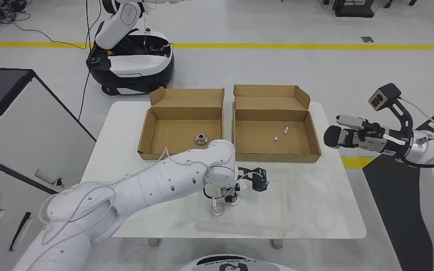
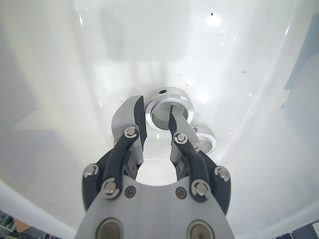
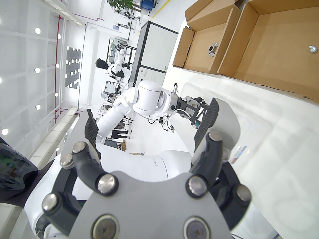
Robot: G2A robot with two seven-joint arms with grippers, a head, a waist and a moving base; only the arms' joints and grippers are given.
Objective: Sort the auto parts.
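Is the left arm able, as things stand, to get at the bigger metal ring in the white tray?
Probably yes. The left pincer is right at the bigger metal ring: one finger is in its hole, the other outside its wall, with nothing between.

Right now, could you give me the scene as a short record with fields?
left gripper: low in the tray, jaws open astride the wall of a ring
second ring: beside the first, in the tray
left box: one flanged part
right box: two small parts
right gripper: jaws open, empty, in the air beside the right box
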